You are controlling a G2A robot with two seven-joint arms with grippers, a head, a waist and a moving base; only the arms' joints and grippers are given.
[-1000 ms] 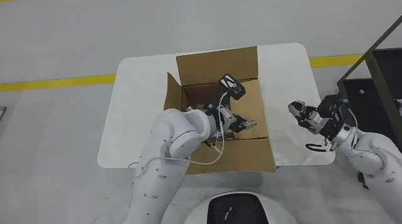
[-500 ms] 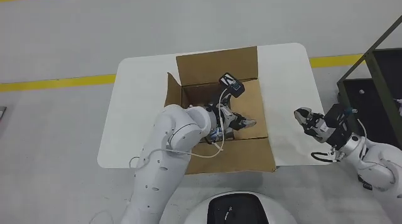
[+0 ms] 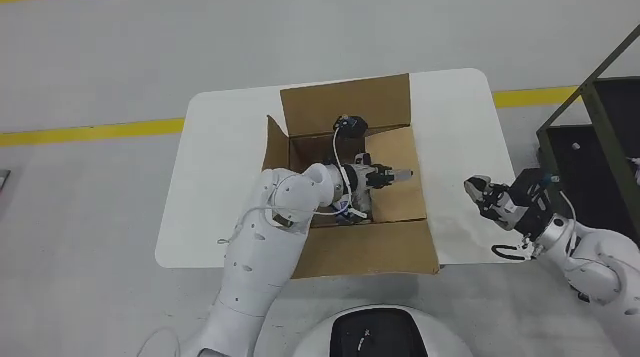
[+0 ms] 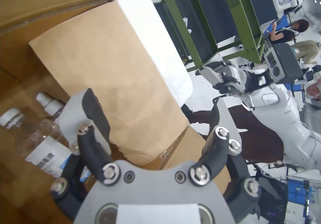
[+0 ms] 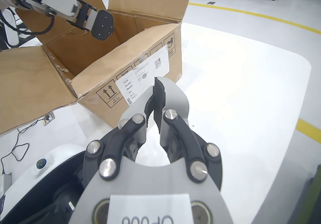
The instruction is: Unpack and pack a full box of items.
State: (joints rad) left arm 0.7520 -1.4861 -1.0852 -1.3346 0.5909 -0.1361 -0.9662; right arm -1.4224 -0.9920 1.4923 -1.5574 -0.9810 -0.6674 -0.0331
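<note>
An open cardboard box [image 3: 345,105] stands in the middle of the white table [image 3: 215,182], three of its flaps folded out and the right one folded in. My left gripper [image 3: 392,174] is inside the box's opening, open, with nothing between its fingers [image 4: 92,107]. Below it, clear bottles with white caps [image 4: 41,134] lie in the box. My right gripper [image 3: 478,192] hovers over the table to the right of the box, shut and empty. In the right wrist view its fingertips [image 5: 156,95] point at the labelled side of the box [image 5: 140,69], and the left gripper [image 5: 100,24] hangs over the opening.
A dark green rack [image 3: 598,127] stands just off the table's right edge, close behind my right arm. Bare tabletop [image 5: 238,79] lies to the right of the box and on its left side. A yellow floor line [image 3: 90,133] runs behind the table.
My left gripper has swung inside the box toward its far side. My right gripper has moved a little toward the table's near side.
</note>
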